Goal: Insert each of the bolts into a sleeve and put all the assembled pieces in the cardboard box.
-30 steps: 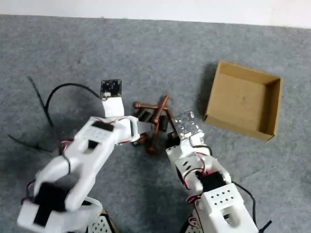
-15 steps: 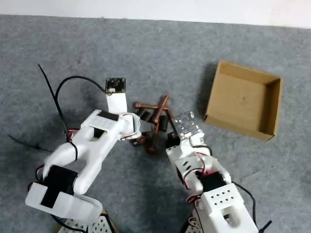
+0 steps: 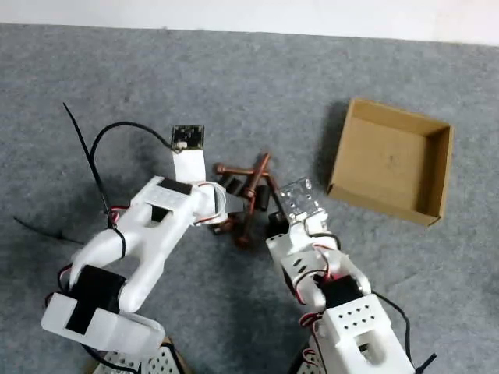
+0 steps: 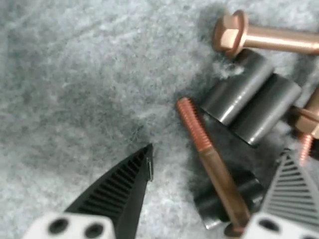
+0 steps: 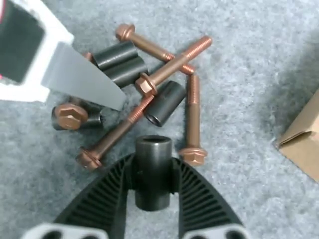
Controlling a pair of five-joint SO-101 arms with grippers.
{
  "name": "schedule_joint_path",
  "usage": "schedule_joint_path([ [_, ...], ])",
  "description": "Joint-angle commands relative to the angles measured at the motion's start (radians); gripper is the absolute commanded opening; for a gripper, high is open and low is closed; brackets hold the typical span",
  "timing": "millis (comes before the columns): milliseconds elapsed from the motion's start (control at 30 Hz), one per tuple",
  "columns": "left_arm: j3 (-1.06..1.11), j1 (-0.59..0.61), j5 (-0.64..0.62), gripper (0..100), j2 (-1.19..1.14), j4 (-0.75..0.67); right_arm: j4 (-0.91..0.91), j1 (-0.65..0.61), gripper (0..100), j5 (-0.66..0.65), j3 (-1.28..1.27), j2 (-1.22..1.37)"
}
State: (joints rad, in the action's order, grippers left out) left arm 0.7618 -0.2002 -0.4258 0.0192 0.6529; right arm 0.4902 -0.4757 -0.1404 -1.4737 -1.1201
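Several copper bolts (image 5: 169, 62) and black sleeves (image 5: 119, 62) lie in a loose pile (image 3: 248, 195) on the grey carpet between the two arms. My right gripper (image 5: 152, 172) is shut on one black sleeve (image 5: 152, 159), held with its hole facing the pile. At the pile's left edge my left gripper (image 4: 218, 152) stands open and low, its fingers either side of a copper bolt (image 4: 214, 169) that rests across a sleeve (image 4: 224, 206). Two more sleeves (image 4: 249, 102) lie just beyond it. The cardboard box (image 3: 390, 160) stands to the right.
Black cables (image 3: 90, 167) loop over the carpet left of the left arm. The left arm's finger (image 5: 82, 77) crosses the pile in the right wrist view. A corner of the box (image 5: 304, 137) is close to the right gripper. Open carpet lies beyond the pile.
The left arm's wrist has turned slightly; its gripper stays at the pile's edge. The right arm and its sleeve have not moved.
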Motion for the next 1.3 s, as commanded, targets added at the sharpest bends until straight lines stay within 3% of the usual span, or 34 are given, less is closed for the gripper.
schedule_joint_path([
  [0, -0.025, -0.030, 0.021, 35, -0.002, 0.012, -0.033, 0.008, 0.3, -0.002, 0.008, -0.021],
  [267, -0.025, -0.030, 0.021, 34, -0.002, 0.017, -0.033, 0.008, 0.3, -0.002, 0.008, -0.021],
  [533, -0.027, -0.024, 0.028, 11, -0.002, 0.014, -0.033, 0.008, 0.3, -0.002, 0.008, -0.021],
  [767, -0.025, -0.021, 0.029, 0, 0.007, 0.014, -0.033, 0.010, 0.3, -0.002, 0.008, -0.021],
  [833, -0.030, -0.013, 0.097, 0, 0.016, 0.018, -0.033, 0.010, 0.3, -0.002, 0.008, -0.021],
  [933, -0.022, 0.036, 0.356, 0, 0.090, 0.020, -0.033, 0.012, 0.3, -0.002, 0.008, -0.021],
  [1000, -0.010, 0.074, 0.454, 0, 0.168, 0.071, -0.033, 0.012, 0.3, -0.002, 0.008, -0.021],
  [1133, 0.038, 0.205, 0.471, 0, 0.378, 0.183, -0.033, 0.012, 0.3, -0.002, 0.007, -0.021],
  [1267, 0.206, 0.288, 0.470, 0, 0.576, 0.060, -0.033, 0.012, 0.3, -0.002, 0.007, -0.021],
])
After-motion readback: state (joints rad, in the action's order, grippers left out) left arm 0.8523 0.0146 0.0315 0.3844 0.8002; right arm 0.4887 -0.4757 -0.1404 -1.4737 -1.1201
